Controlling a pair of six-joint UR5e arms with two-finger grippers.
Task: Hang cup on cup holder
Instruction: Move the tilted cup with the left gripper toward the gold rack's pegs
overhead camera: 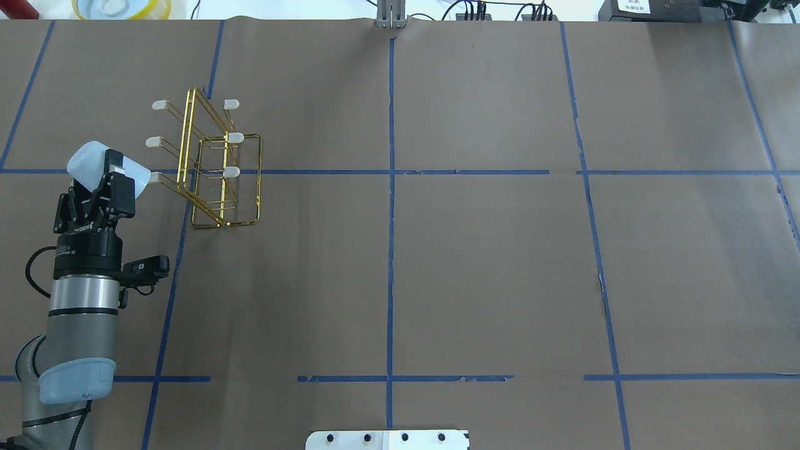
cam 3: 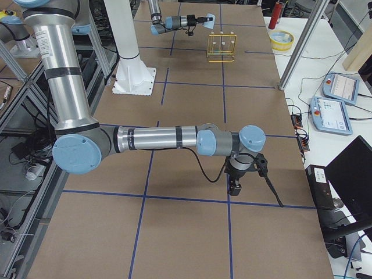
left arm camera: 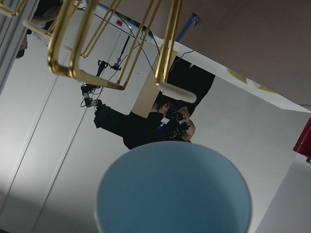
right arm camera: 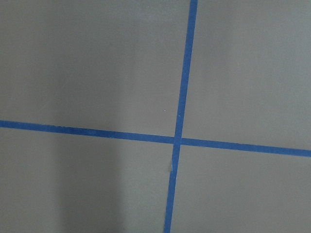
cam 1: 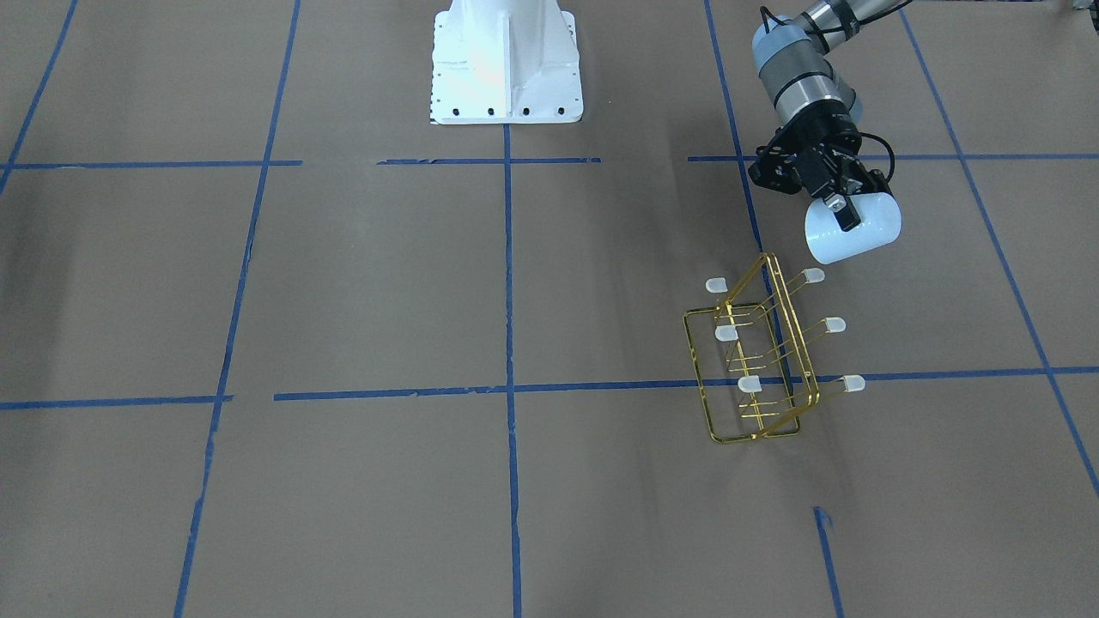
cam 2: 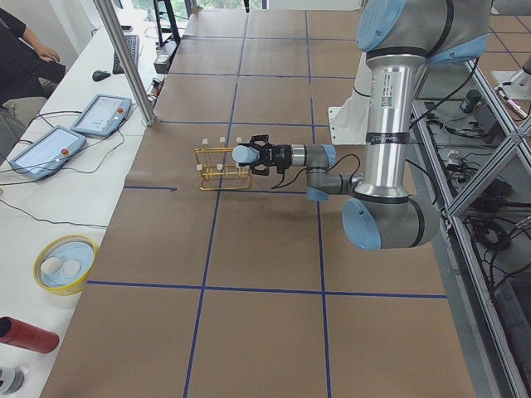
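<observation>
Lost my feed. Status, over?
Left gripper shut on cup, lifted. Cup beside cup holder, not yet hung. Right gripper: empty, can't tell if open or shut. Nothing between them.

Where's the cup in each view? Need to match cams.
Front-facing: cup upper right, just above cup holder.
Overhead: cup far left, left of cup holder.
Exterior left: cup centre, at cup holder's right.
Exterior right: cup top centre, upper left of cup holder.
Left wrist: cup bottom centre.
Right wrist: not in it.
Shared landmark: the gold cup holder.
</observation>
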